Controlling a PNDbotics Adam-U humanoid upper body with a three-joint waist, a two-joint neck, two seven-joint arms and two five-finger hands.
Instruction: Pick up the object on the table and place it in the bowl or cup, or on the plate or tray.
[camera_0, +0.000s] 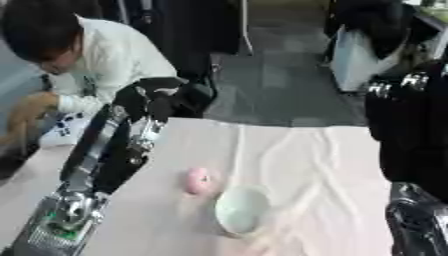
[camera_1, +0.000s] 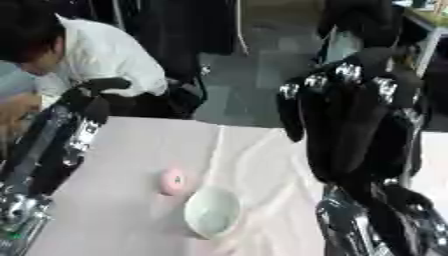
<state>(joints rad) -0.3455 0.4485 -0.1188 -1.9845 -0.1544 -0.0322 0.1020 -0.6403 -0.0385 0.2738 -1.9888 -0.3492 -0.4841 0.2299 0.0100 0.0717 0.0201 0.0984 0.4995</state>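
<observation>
Two hands are raised off the table: on the left, the left hand (camera_0: 144, 102) hangs with fingers relaxed and holds nothing. In the middle the small pink object (camera_0: 198, 180) lies on the wrinkled cloth (camera_0: 306, 160) just beside the pale bowl (camera_0: 242, 210), not in it. On the right, the right hand (camera_1: 354, 100) is curled shut and empty; a reach could nudge the bowl or roll the object away.

Head stereo pair, looking down and forward toward 12 o'clock; both views share table (camera_0: 297, 150), bowl (camera_0: 241, 210), near range.
</observation>
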